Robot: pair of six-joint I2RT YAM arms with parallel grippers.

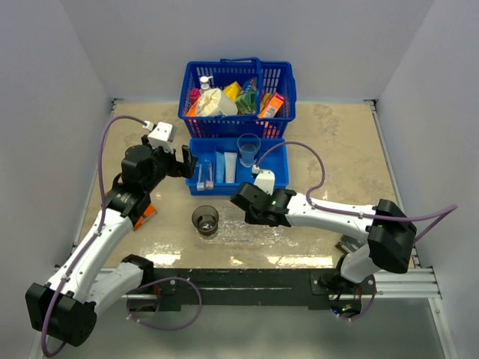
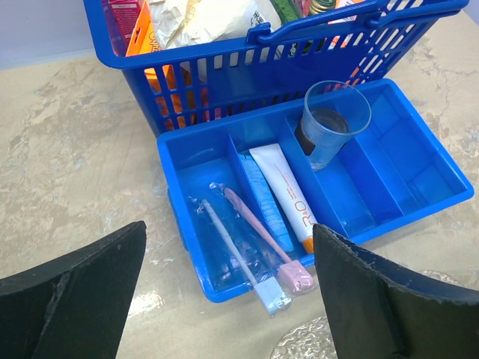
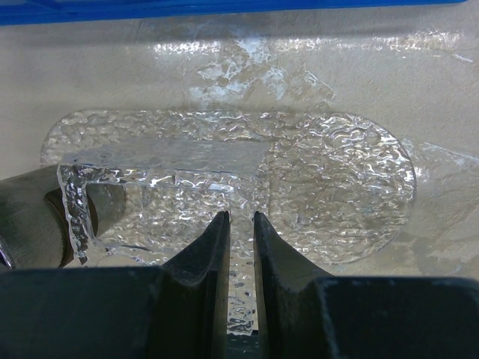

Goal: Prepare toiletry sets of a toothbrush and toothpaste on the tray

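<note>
The clear bumpy oval tray (image 3: pixel 337 172) lies on the table in front of the blue divided bin (image 2: pixel 404 179); its rim also shows in the left wrist view (image 2: pixel 299 348). My right gripper (image 3: pixel 241 218) is shut on the clear upright part above the tray; clear plastic sits between the jaws. Two wrapped toothbrushes (image 2: pixel 254 250) lie in the bin's left compartment, their heads over the front wall. A pale blue toothpaste tube (image 2: pixel 263 202) and a white one (image 2: pixel 284 194) lie beside them. My left gripper (image 2: pixel 228 299) is wide open and empty, above and a little left of the toothbrushes.
A clear cup (image 2: pixel 333 123) stands in the bin. A smoky cup (image 1: pixel 205 219) stands at the tray's left end, beside my right gripper (image 1: pixel 243 203). The blue handled basket (image 1: pixel 238 90), full of packets, stands behind the bin. An orange object (image 1: pixel 146 213) lies by the left arm.
</note>
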